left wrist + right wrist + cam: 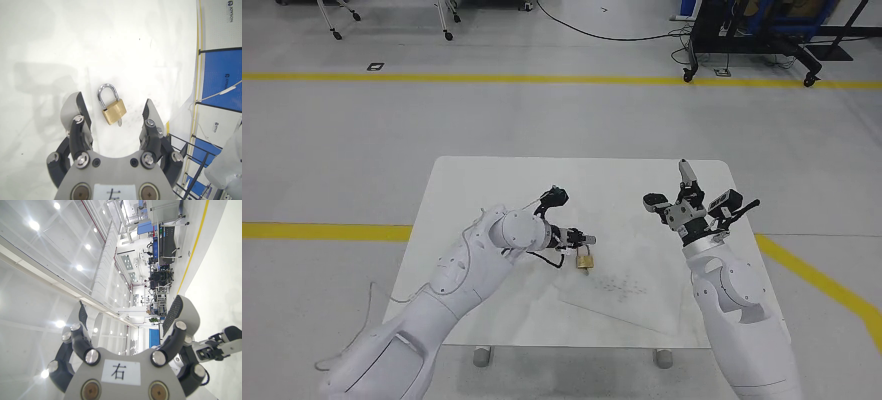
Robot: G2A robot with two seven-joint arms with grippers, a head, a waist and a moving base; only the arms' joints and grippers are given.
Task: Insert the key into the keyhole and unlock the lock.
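Note:
A brass padlock (pixel 114 112) with a silver shackle (pixel 105 92) lies flat on the white table (pixel 492 190), and the head of a small silver key (pixel 119 123) sticks out of the bottom of its body. My left gripper (pixel 114 98) hovers open just above it, one finger on each side, touching neither. In the top view the padlock (pixel 585 262) lies just in front of the left gripper (pixel 588 241) near the table's middle. Over the table's right part, my right gripper (pixel 669 190) is raised and open, holding nothing; its fingers (pixel 173 311) point out into the room.
A thin clear sheet with faint marks (pixel 627 292) lies on the table to the right of the padlock. The table's right edge (pixel 747 225) runs close beside the right arm. Bare tabletop stretches across the far and left parts.

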